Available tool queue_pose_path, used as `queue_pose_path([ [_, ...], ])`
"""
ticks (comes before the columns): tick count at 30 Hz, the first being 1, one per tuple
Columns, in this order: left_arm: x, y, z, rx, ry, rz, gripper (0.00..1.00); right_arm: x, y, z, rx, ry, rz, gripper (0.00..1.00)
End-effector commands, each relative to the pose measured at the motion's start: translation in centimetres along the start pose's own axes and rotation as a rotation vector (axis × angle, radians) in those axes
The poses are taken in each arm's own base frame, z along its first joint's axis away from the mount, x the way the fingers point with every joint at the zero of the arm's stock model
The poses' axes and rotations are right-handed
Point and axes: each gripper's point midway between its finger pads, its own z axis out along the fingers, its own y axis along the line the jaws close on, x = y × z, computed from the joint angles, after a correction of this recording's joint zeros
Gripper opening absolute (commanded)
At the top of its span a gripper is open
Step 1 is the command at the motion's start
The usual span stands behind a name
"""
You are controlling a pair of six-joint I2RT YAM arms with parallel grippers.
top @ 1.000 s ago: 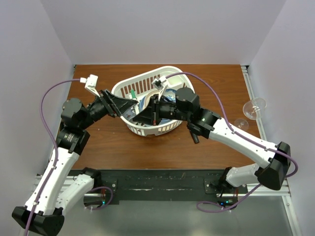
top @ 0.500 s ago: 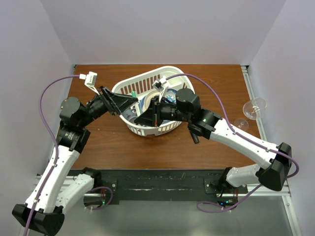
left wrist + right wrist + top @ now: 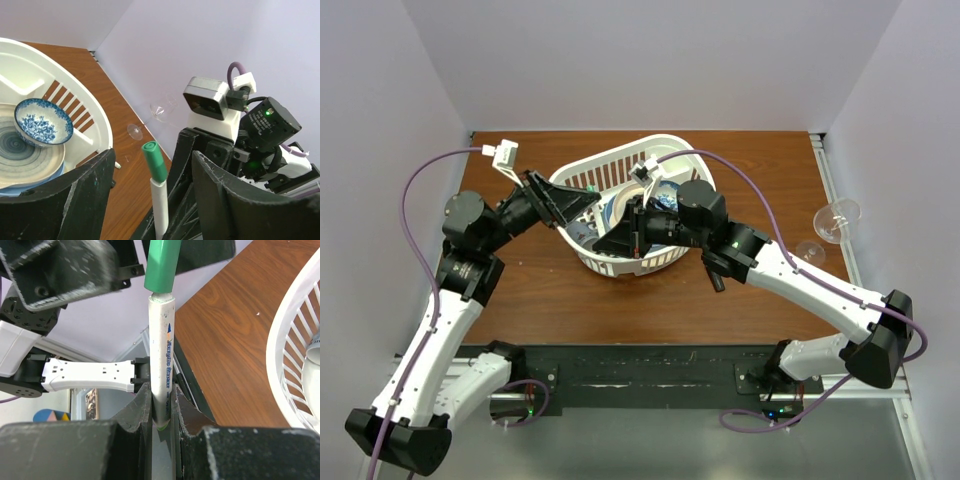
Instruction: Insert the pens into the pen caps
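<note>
My right gripper (image 3: pixel 161 405) is shut on a white pen (image 3: pixel 162 355) and holds it upright over the near rim of the white basket. A green pen cap (image 3: pixel 162 265) sits on the pen's top end. In the left wrist view the capped pen (image 3: pixel 160 205) stands between the wide-apart fingers (image 3: pixel 75 200) of my left gripper (image 3: pixel 155 182), and the cap (image 3: pixel 155 161) touches neither. From above, the left gripper (image 3: pixel 582 205) meets the right gripper (image 3: pixel 608 238) over the basket, with the cap (image 3: pixel 588 187) showing as a green speck.
The white basket (image 3: pixel 620 265) holds a blue-patterned bowl (image 3: pixel 42 122) and plates (image 3: pixel 20 157). A clear wine glass (image 3: pixel 835 220) stands on the table at the right. The tip of a white pen (image 3: pixel 116 164) shows on the table beside the basket.
My left arm has shifted slightly up and back, with its gripper still around the cap. The right arm and pen have stayed put.
</note>
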Motion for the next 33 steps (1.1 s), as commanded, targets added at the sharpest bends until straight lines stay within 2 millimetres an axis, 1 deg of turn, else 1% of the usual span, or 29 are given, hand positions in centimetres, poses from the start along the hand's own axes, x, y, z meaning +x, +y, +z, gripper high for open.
queue_pose_path([
  [1,-2.1,-2.7,-0.2,0.057,-0.051,0.056,0.66,0.2,1.0,-0.4,-0.038,0.003,-0.016,0.00],
  [7,-2.1,-2.6,-0.1,0.061,-0.052,0.049,0.58,0.2,1.3,-0.1,-0.048,0.010,-0.016,0.00],
  [11,-1.9,-2.6,-0.1,0.068,-0.046,0.050,0.50,-0.1,1.7,-0.2,-0.054,0.001,-0.021,0.00],
  [13,-1.7,-2.7,-0.1,0.081,-0.038,0.045,0.48,-0.3,1.8,-0.3,-0.056,-0.003,-0.023,0.00],
  [14,-1.5,-2.7,-0.1,0.088,-0.034,0.044,0.40,-0.3,1.9,-0.2,-0.058,-0.003,-0.025,0.00],
  [16,-1.2,-3.0,0.0,0.113,-0.018,0.038,0.29,-0.6,1.9,-0.1,-0.056,-0.008,-0.025,0.00],
  [17,-1.1,-3.0,0.0,0.118,-0.012,0.036,0.16,-0.8,2.1,-0.1,-0.059,-0.015,-0.028,0.00],
  [18,-0.7,-2.9,0.0,0.126,0.004,0.029,0.09,-1.0,2.0,0.0,-0.056,-0.019,-0.030,0.00],
  [19,-0.5,-3.1,-0.1,0.133,0.010,0.019,0.02,-1.2,2.1,0.0,-0.055,-0.023,-0.032,0.00],
  [20,-0.4,-3.2,-0.3,0.138,0.013,0.014,0.00,-1.9,2.3,0.0,-0.050,-0.037,-0.042,0.00],
  [21,0.3,-2.9,-0.4,0.140,0.031,-0.001,0.00,-2.3,2.5,0.0,-0.048,-0.046,-0.050,0.00],
  [22,0.5,-3.0,-0.6,0.149,0.033,-0.015,0.00,-2.6,2.6,-0.1,-0.047,-0.057,-0.055,0.00],
  [23,0.7,-3.3,-0.9,0.157,0.033,-0.020,0.00,-3.8,2.8,-0.2,-0.034,-0.092,-0.070,0.00],
  [24,1.4,-2.7,-1.0,0.148,0.046,-0.043,0.00,-4.3,2.8,-0.2,-0.027,-0.107,-0.086,0.00],
  [25,1.7,-2.7,-1.2,0.144,0.054,-0.077,0.00,-4.9,2.8,-0.3,-0.015,-0.125,-0.096,0.00],
  [26,2.0,-2.6,-1.4,0.144,0.060,-0.093,0.00,-5.9,2.9,-0.4,0.005,-0.151,-0.108,0.00],
  [27,2.7,-2.2,-1.6,0.135,0.077,-0.130,0.00,-6.2,2.8,-0.4,0.016,-0.158,-0.129,0.00],
  [30,3.3,-1.4,-2.0,0.085,0.073,-0.163,0.00,-7.4,3.1,0.0,0.019,-0.174,-0.162,0.00],
  [32,3.1,-1.2,-2.2,0.060,0.060,-0.159,0.00,-8.0,2.6,0.4,0.049,-0.184,-0.184,0.00],
  [33,3.6,-0.6,-2.2,0.034,0.073,-0.165,0.00,-8.2,2.3,0.5,0.069,-0.186,-0.189,0.00],
])
